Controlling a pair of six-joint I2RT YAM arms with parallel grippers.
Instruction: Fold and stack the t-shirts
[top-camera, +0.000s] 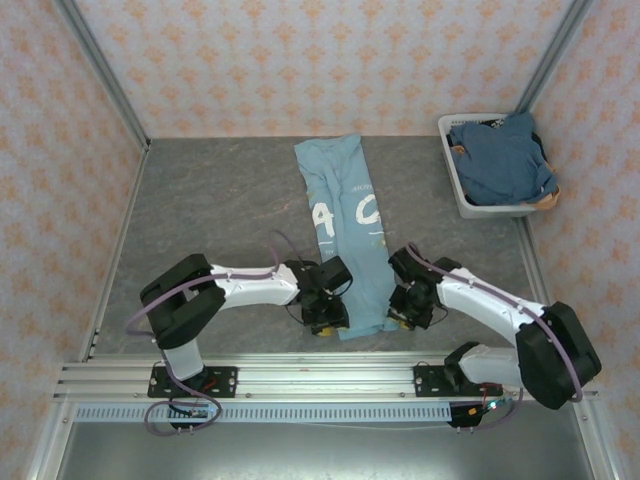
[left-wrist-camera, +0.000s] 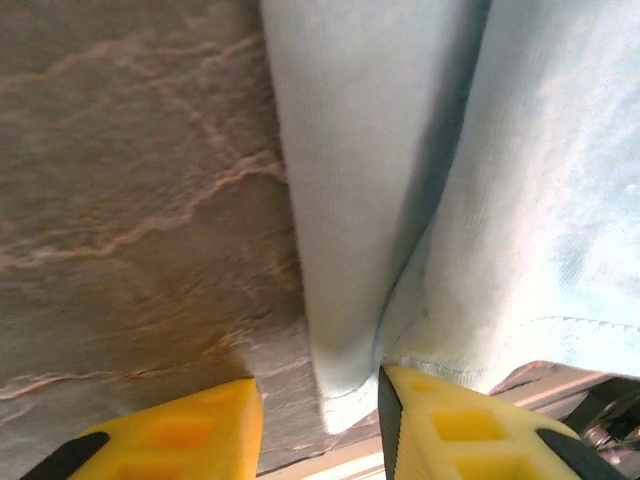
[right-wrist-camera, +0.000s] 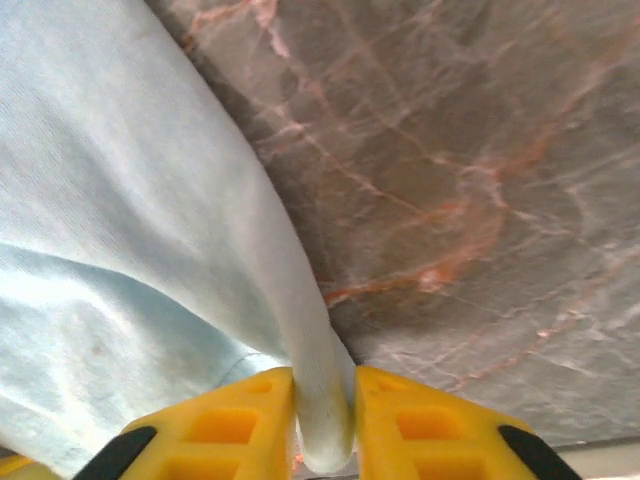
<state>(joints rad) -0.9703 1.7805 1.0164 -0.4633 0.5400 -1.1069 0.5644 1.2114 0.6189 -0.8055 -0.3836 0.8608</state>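
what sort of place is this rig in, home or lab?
Probably a staged lab cell: patterned wall panels in metal framing, arms bolted to a rail along a marble-look tabletop, plus a light-blue t-shirt and a laundry basket.

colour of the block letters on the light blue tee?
White block letters on the light sky-blue cloth t-shirt; clearest in the top external view.

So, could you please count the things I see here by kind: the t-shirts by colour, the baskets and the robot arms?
light blue t-shirt: 1
dark blue t-shirt heap: 1 (how many shirts it holds cannot be told)
white basket: 1
robot arms: 2, the left arm and the right arm
Total: 5
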